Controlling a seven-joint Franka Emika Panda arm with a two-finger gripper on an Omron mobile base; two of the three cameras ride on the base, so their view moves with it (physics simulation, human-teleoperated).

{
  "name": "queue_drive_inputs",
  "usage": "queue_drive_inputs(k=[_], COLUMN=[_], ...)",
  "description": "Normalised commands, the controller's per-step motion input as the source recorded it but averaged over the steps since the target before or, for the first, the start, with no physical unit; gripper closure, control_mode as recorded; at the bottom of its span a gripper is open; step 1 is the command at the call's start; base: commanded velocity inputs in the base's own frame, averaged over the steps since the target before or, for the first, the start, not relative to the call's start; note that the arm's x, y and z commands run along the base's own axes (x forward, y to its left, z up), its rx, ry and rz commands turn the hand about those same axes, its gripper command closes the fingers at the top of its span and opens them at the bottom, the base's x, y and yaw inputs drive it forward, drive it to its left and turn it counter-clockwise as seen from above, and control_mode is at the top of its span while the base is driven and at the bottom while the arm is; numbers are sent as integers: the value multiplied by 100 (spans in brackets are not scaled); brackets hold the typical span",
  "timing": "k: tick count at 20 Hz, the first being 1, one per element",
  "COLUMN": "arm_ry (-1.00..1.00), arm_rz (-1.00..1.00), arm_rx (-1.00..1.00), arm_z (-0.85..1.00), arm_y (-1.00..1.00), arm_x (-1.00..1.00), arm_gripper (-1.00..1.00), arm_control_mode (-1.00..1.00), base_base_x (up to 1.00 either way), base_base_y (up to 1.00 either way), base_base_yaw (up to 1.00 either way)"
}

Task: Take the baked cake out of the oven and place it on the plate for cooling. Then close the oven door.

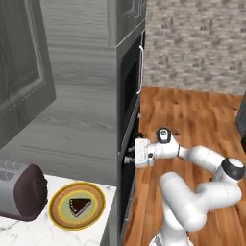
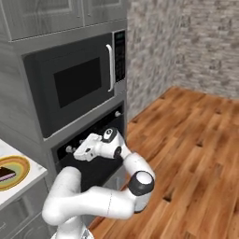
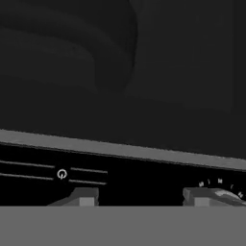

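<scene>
White marble bench [image 1: 29, 230] sits in the lower left of the left base view, and on it rests the plate [image 1: 58, 215] with the cake [image 1: 79, 205] already lying on its pale green middle, so the carrying part of the job looks done from how things lie. Just beside the plate, further left, a grey toaster [image 1: 9, 190] with a dark brown end stands almost against the rim.

Beyond the bench edge, near the centre of that view, the gripper [image 1: 129, 158] is stretched out level against the front of the oven [image 2: 100, 135], right at its control strip. In the hand view the fingertips [image 3: 86, 197] stand apart with nothing between them, so the gripper is released and empty; a round symbol and a dial's markings show just past them. I judge it is held there to press on the oven door [image 2: 93, 170], though I cannot tell whether the door is fully shut.

Above, in the upper middle of the right base view, the microwave [image 2: 74, 86] sits untouched.
</scene>
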Motion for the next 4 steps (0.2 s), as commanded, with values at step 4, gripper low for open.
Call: queue_drive_inputs(k=[4], arm_ry=[28], arm_rz=[32], arm_rx=[18], arm_z=[0], arm_y=[7], arm_x=[3], arm_gripper=[-100], arm_control_mode=[-100], base_base_x=[0], base_base_y=[0], base_base_yaw=[0])
